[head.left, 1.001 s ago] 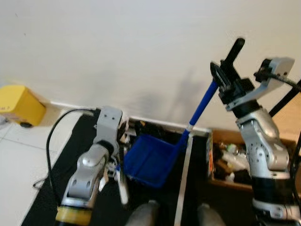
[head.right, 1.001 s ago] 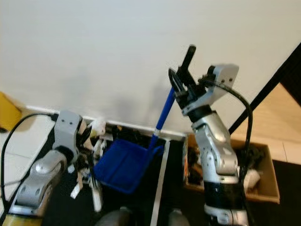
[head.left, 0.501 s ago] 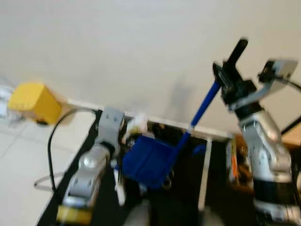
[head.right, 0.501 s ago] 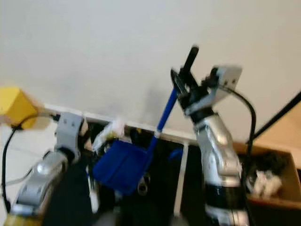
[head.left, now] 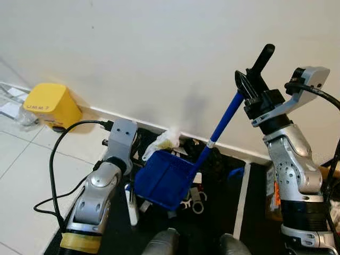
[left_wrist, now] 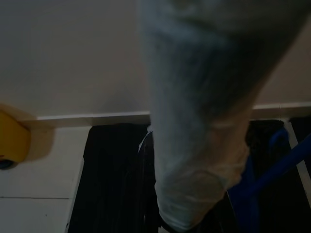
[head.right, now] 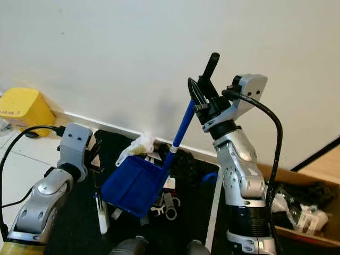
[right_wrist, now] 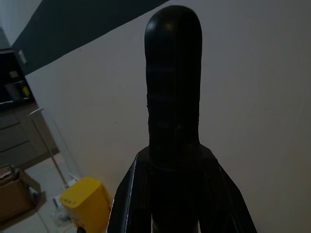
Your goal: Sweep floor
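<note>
1. The blue dustpan hangs tilted below and to the left of the right gripper, its pan over the black mat near the foot of the white wall.
2. Its long blue handle slopes up from the pan to that pincer, ending in a black grip that sticks out above the fingers.
3. The right gripper is clenched on the handle just under the black grip, high up and close to the wall; in the right wrist view both black fingers flank the grip.
4. The left gripper is down low, just to the left of the pan, pointing at the mat; a white stick-like thing runs down from it, and I cannot tell how its fingers stand.
5. Crumpled white paper lies just beyond the pan's far edge, well below the right pincer.
6. Small white and dark odds and ends sit on the mat under and beside the pan.
7. A yellow bin stands on the tiled floor far to the left of both pincers, against the wall.
8. A cardboard box with clutter lies low to the right of the right arm.
</note>
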Available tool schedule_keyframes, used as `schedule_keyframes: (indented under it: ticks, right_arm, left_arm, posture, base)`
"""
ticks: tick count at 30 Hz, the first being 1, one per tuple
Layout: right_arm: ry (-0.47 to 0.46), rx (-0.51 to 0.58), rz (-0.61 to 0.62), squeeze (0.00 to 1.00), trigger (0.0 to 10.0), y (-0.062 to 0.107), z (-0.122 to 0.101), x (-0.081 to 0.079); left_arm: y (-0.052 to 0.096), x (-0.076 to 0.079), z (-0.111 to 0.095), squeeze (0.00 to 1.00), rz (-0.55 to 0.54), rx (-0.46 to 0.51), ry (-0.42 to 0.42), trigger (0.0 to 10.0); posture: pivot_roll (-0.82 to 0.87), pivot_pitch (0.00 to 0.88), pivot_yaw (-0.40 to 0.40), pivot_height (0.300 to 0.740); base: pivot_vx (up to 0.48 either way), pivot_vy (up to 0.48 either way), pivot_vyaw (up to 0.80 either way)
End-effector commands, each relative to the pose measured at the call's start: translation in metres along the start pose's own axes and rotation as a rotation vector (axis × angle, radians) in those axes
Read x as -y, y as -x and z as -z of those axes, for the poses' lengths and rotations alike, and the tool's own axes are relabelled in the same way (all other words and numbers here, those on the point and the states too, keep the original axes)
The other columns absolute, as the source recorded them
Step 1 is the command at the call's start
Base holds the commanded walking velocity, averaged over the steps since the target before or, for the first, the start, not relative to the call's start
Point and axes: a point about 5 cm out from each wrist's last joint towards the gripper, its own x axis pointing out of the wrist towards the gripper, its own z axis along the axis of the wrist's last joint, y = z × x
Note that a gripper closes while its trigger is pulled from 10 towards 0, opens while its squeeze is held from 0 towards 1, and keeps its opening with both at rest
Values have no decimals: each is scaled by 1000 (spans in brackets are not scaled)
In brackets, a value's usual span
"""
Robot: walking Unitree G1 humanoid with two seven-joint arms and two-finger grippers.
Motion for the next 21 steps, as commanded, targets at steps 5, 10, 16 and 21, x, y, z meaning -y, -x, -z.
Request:
schedule_keyframes:
  ticks: [5,10,16,21]
  right_arm:
    - [-7,25,-7,0,10000,0,-5,0]
    - [-6,23,-11,0,10000,0,-4,0]
    - [-5,16,-21,0,10000,0,-3,-1]
    - [-3,5,-25,0,10000,0,0,-2]
  left_arm:
    - [1,0,-1,0,9,8,-26,10000]
    - [1,0,1,0,1,1,-15,10000]
    - [1,0,3,0,-6,-1,-19,10000]
    - [1,-1,4,0,-7,2,-20,10000]
  posture:
    - [127,157,71,740]
    - [125,152,67,740]
    - [124,151,66,740]
    - [124,151,66,740]
  base:
    - [153,-409,0]
    - [146,-146,0]
    - [0,0,0]
    - [0,0,0]
